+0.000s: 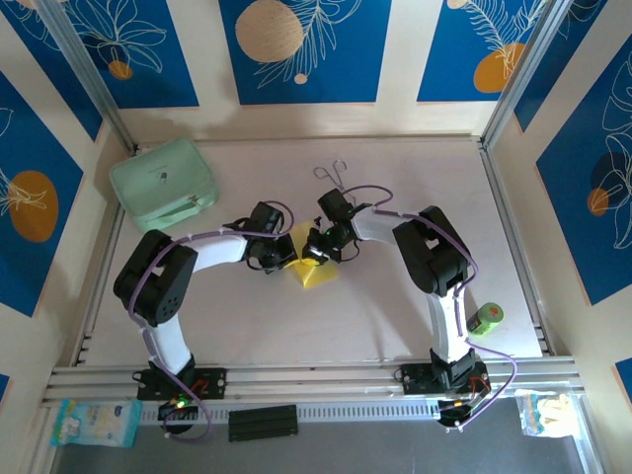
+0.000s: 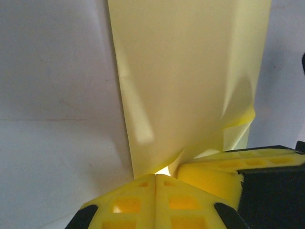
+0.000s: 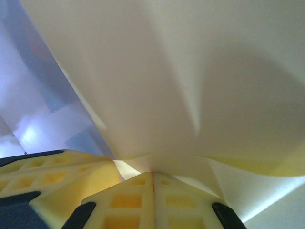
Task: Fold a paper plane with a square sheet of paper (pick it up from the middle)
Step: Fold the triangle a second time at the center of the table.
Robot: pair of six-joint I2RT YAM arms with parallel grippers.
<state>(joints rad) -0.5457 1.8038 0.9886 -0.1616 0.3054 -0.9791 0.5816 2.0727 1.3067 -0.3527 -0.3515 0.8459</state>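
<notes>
There, near the middle of the surface (image 1: pixel 395 316), the left fingers (image 2: pixel 136 202) and the right fingers (image 3: pixel 128 205) sat almost tip to tip. Each pair was pressed together on an edge of the yellow square sheet of paper (image 1: pixel 318 276), which was creased and buckled between the two arms.

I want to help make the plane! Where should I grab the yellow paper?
Probably take the yellow paper by its free corner, the one pointing toward the arm bases, and come in from that near side. The left gripper and right gripper are both shut on its middle part, close together, so that near corner sticks out clear of them.
</notes>
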